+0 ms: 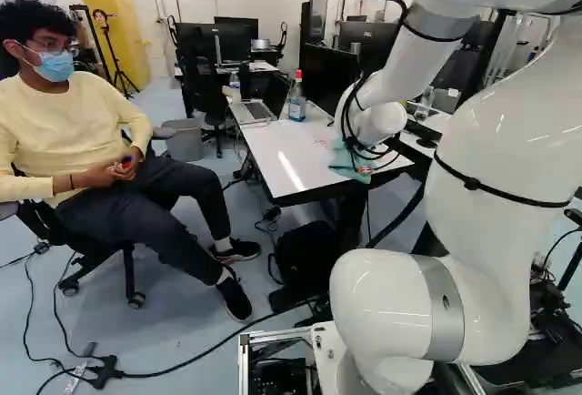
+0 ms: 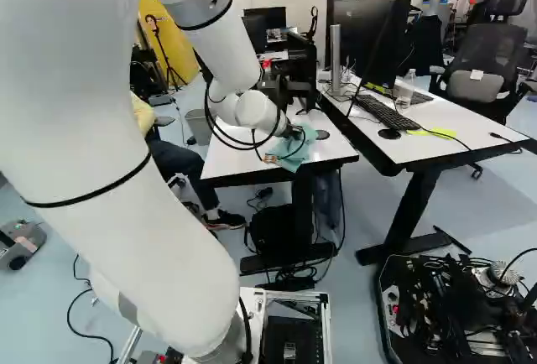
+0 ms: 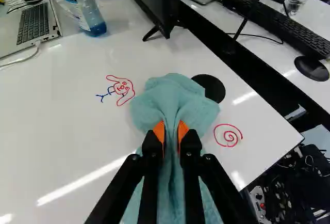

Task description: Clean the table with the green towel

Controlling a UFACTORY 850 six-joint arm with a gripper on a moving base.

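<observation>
The gripper [image 3: 171,133] clamps the towel [image 3: 174,99] by its gathered middle, probably the proper hold for light, limp cloth, the red spiral [image 3: 230,140] at three o'clock.

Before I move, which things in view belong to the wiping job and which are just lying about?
For the job:
green towel, clamped in the gripper
white table
red-and-blue doodle
red spiral

Lying about:
open laptop
red-capped bottle, seemingly unneeded
keyboard
computer mouse
</observation>
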